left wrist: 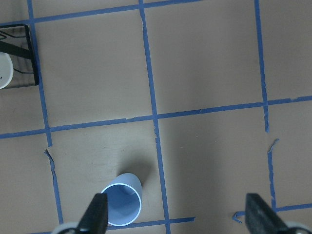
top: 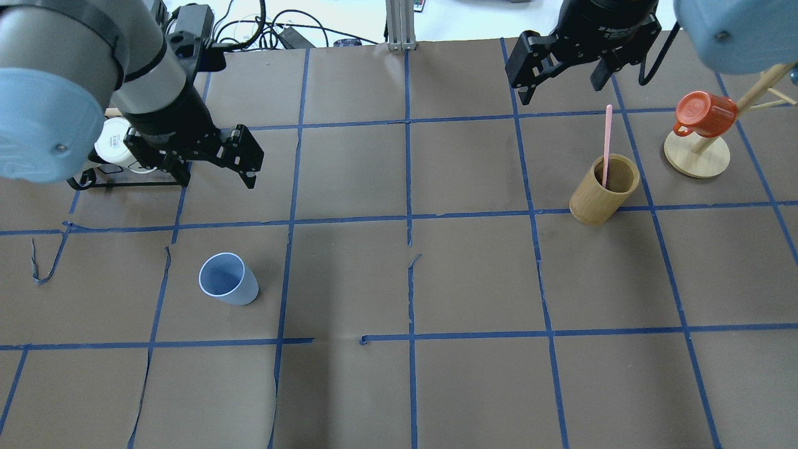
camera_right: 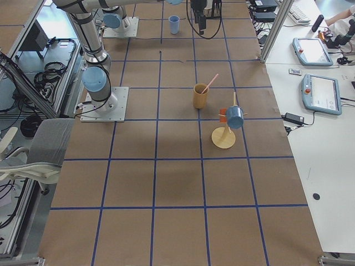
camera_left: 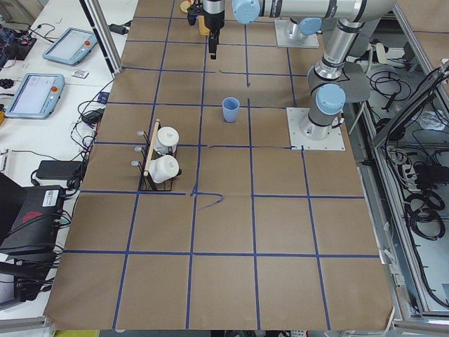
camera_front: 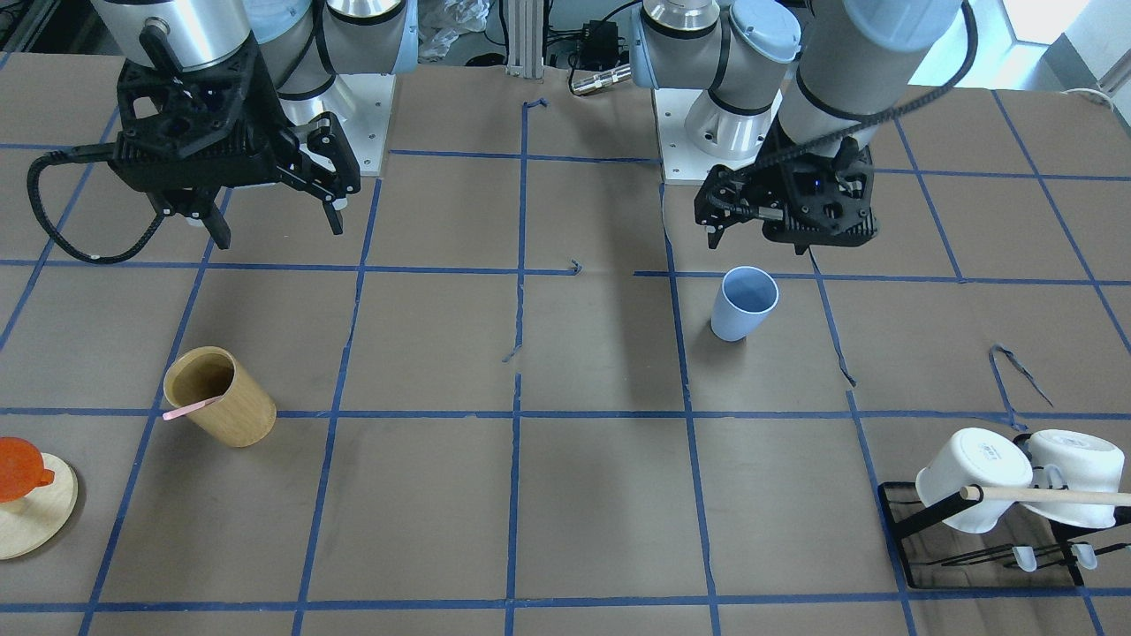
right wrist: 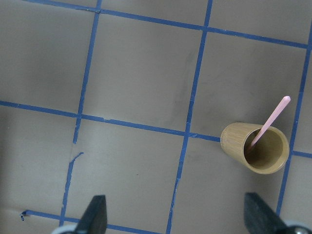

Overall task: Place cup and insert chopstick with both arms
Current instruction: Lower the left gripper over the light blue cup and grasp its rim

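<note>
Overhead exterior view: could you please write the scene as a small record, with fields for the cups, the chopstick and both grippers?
blue cup: upright on the table, empty, on the left arm's side, not grasped
wooden cup: upright on the table, on the right arm's side
pink chopstick: tilted, its lower end inside the wooden cup
left gripper: open, holding nothing, apart from the blue cup
right gripper: open, holding nothing, apart from the chopstick
red mug: hanging on the wooden stand
</note>
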You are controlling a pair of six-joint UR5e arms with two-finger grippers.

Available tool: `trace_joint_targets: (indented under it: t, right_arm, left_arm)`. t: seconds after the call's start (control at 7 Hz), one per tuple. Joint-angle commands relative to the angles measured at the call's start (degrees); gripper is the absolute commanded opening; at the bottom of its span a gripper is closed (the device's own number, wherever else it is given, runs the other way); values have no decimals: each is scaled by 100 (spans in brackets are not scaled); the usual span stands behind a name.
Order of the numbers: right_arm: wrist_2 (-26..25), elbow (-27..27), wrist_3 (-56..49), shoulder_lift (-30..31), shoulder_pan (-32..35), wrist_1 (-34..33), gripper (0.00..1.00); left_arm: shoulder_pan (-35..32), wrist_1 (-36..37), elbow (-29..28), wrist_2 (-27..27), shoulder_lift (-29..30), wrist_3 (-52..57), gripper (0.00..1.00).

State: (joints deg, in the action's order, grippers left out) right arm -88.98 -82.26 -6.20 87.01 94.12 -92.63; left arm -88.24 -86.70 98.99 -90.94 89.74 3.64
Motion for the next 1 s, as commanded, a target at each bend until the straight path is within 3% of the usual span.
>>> trace_joint_targets:
  t: [0.0, 0.14, 0.43, 0.57, 0.71, 0.86]
  right_arm:
    - [4, 0, -13, 0, -59, 8, 100]
    - [4, 0, -21, 9, -121, 17, 100]
    - [-5, 35, -21, 70, -156, -9, 100]
    - [-5, 35, -21, 79, -165, -27, 100]
    - [-109, 61, 48, 79, -287, -44, 100]
    - [-119, 18, -38, -16, -515, -27, 100]
  left_arm:
    - [246, 1191, 1405, -2, 96, 31, 100]
    - [307, 2000, 2047, -29, 97, 179, 100]
    - [387, 2105, 2440, -2, 158, 364, 95]
    - [387, 2113, 2415, -20, 263, 365, 35]
    - [387, 2114, 2379, -11, 299, 322, 0]
    - [387, 2122, 2344, -3, 308, 339, 0]
